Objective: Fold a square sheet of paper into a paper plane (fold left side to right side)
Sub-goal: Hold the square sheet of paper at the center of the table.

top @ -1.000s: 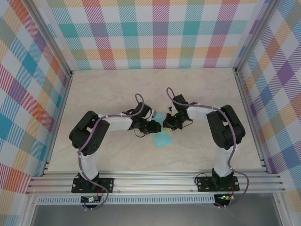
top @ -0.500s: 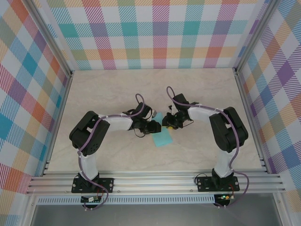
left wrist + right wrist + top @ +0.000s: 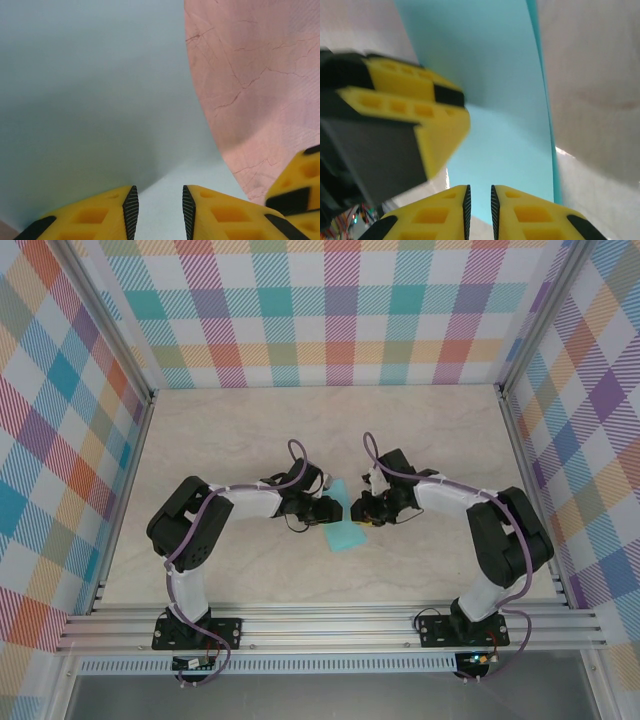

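Your left gripper point(image 3: 159, 212) stands with its jaws part-way apart: there is a clear gap between the black pads point(image 3: 131, 207) and nothing is clamped in it. The square sheet of paper point(image 3: 346, 532) lies directly under and ahead of those fingers. It shows pale through the gap, and one portion curves up ahead to their left. Bare marbled table point(image 3: 260, 75) sits ahead to their right. From above, the sheet lies on the table between the two sets of fingertips. Your right gripper point(image 3: 479, 202) faces the left one, its jaws at a narrow slit with turquoise paper running out ahead of them; you cannot tell whether it pinches the sheet
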Controlling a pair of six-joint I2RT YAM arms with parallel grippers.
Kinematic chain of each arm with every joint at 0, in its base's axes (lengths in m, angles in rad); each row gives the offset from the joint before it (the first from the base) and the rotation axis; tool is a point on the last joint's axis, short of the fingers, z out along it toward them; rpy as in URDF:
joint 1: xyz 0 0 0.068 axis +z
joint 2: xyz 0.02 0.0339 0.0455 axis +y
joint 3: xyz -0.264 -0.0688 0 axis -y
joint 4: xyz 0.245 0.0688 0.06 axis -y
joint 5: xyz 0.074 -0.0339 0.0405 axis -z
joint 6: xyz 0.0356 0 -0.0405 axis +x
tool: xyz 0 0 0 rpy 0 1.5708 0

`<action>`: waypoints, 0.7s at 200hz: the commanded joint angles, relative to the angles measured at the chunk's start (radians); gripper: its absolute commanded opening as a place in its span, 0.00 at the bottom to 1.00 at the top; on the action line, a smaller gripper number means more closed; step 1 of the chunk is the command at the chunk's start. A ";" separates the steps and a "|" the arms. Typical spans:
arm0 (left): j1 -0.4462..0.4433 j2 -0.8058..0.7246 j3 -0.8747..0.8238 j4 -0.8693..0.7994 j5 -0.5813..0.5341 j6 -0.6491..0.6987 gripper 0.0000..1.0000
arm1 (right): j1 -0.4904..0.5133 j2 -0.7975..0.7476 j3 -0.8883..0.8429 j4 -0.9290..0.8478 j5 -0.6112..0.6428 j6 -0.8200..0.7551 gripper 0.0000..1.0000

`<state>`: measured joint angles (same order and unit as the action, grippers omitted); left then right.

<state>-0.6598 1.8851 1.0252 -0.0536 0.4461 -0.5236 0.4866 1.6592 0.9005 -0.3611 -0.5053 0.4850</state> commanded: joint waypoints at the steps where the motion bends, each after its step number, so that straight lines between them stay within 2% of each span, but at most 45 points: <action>1: -0.010 0.019 -0.034 -0.087 -0.062 0.003 0.32 | 0.008 -0.008 -0.015 -0.007 -0.069 -0.007 0.18; 35: -0.011 0.013 -0.035 -0.086 -0.060 0.002 0.32 | 0.007 0.081 0.026 -0.051 -0.072 -0.032 0.17; 94: -0.006 -0.020 -0.011 -0.094 -0.059 0.005 0.34 | 0.007 0.164 0.039 -0.181 0.092 -0.046 0.16; 140: 0.042 -0.001 0.038 -0.106 -0.066 0.040 0.35 | 0.008 0.195 0.020 -0.209 0.171 -0.041 0.14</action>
<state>-0.6552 1.8774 1.0367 -0.0799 0.4255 -0.5194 0.4885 1.7931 0.9440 -0.4686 -0.4713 0.4553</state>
